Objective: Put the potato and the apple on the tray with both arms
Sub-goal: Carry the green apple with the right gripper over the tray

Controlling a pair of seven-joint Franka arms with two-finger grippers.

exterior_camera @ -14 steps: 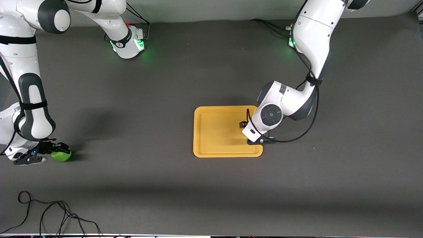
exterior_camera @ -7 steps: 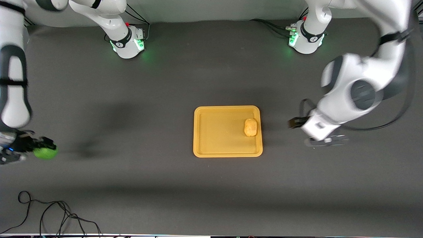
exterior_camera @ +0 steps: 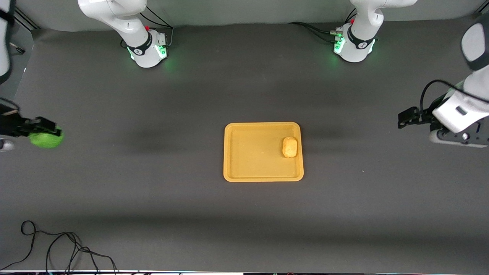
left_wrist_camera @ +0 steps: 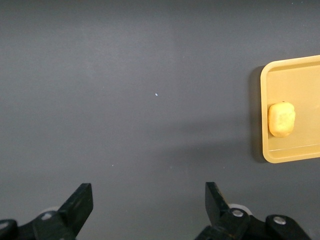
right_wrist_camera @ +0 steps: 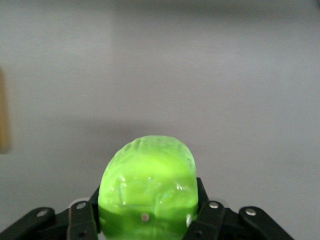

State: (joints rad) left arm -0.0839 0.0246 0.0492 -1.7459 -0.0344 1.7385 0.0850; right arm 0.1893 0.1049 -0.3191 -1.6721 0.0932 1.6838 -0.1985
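1. The potato [exterior_camera: 290, 147] lies in the tray [exterior_camera: 244, 152], close to the rim at the left arm's end of the table and touching the tray floor; its long axis runs from nearer the front camera to farther from it, along the tray's shorter side
2. The tray sits flat on the dark table [exterior_camera: 244, 214], about midway between the two arms' ends, with its longer sides running along the table's length from one arm's end to the other
3. In the left wrist view the potato [left_wrist_camera: 281, 119] shows as a tan oval just inside the tray's rim [left_wrist_camera: 262, 120]; the rest of the tray floor that shows there is bare
4. The apple [exterior_camera: 46, 139] is round, so no long axis can be told; it is held up over the table at the right arm's end, well apart from the tray
5. The right gripper [exterior_camera: 36, 131] is clenched on the apple: in the right wrist view the green fruit [right_wrist_camera: 146, 192] fills the gap between the two black fingers [right_wrist_camera: 206, 215], which press on its sides
6. The left gripper [exterior_camera: 405, 117] hangs over the bare table at the left arm's end, well apart from the tray; its jaws stand released and wide apart, as the left wrist view shows with the two fingertips [left_wrist_camera: 80, 200] far from each other and nothing between them
7. A black cable [exterior_camera: 57, 248] lies looped on the table at the edge nearest the front camera, toward the right arm's end
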